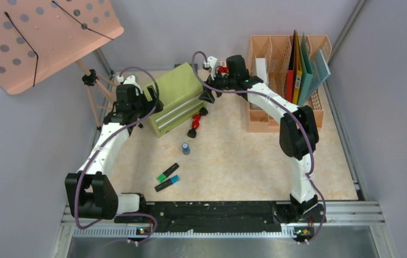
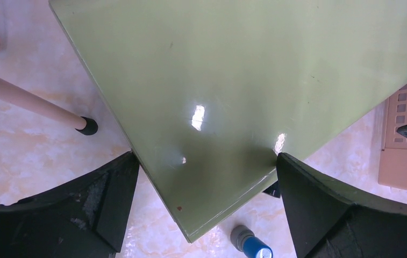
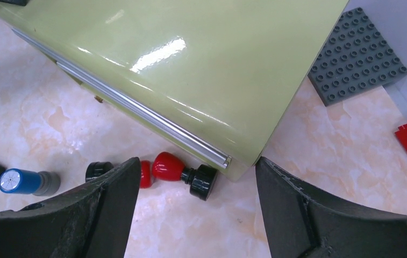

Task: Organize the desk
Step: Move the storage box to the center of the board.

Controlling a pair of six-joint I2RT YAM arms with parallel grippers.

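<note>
The desk [image 1: 244, 161] takes up the whole middle of the space, a pale marbled top with grey walls round it and the two arms bolted along its near rail. A green cabinet [image 1: 177, 97] sits at an angle towards the back left. Both arms reach to it.

The left gripper [image 1: 148, 103] is at the cabinet's left corner. Its wrist camera shows the fingers [image 2: 99, 209] spread as wide as they go, with that corner between them. The tips sit right at the cabinet's edges, but I cannot tell whether they press on it.

The right gripper [image 1: 209, 94] hangs over the cabinet's right front corner. Its fingers [image 3: 308, 215] are apart with that corner between them. Below the gap lies a red stamp [image 3: 182, 172] with a black end, just beside the cabinet's base.

A blue-capped stamp [image 1: 186, 148] stands alone nearer the middle of the desk. Two markers [image 1: 167, 178] lie side by side nearer the front, one tipped green and one tipped blue.

A peach file rack [image 1: 260, 123] with upright folders [image 1: 298, 70] stands at the back right. A grey studded plate [image 3: 357, 54] lies behind the cabinet, near the wall. A peach board [image 1: 34, 32] with holes stands on wooden legs at the back left. One black-tipped leg [image 2: 29, 105] rests on the desk close to the cabinet.
</note>
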